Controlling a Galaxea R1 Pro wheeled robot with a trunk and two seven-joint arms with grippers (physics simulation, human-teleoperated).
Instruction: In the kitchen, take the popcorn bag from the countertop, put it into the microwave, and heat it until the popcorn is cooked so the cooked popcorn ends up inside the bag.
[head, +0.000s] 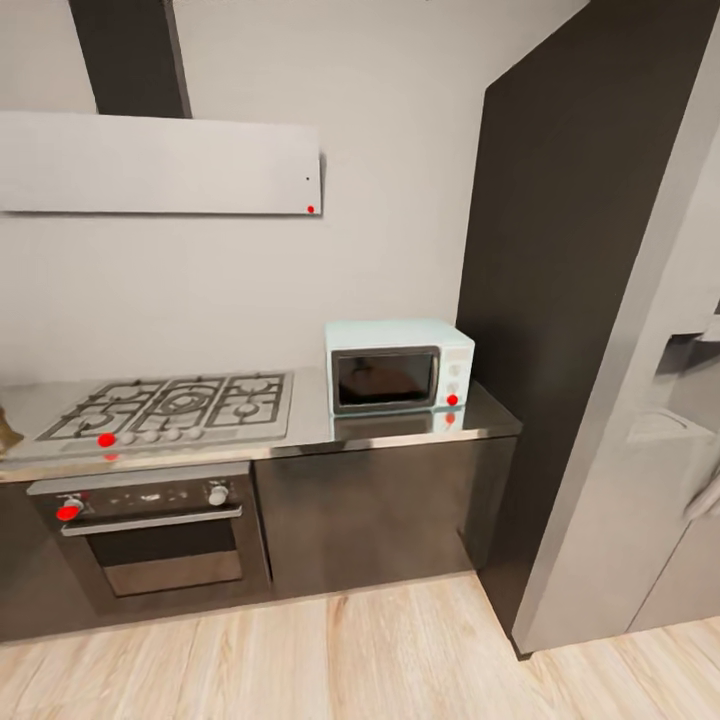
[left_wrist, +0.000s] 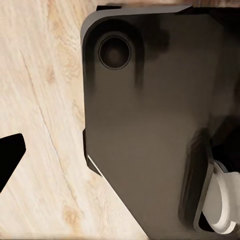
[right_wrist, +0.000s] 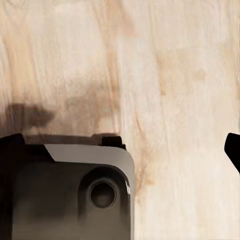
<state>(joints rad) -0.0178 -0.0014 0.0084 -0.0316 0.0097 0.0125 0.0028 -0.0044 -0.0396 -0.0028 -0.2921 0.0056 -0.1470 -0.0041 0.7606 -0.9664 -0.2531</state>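
You are facing the microwave, door shut, on the bench.
Only a tan sliver at the bench's far left hints at the bag; probably light and crushable, so grip its rolled rim. Hand opening: cannot tell.

Grey steel countertop over dark cabinets, with gas hob and mint microwave on it.

Microwave on the right end of the surface, gas hob set into the surface to its left, built-in oven below the hob, range hood on the wall above, tall cabinet right of the microwave, refrigerator farther right.
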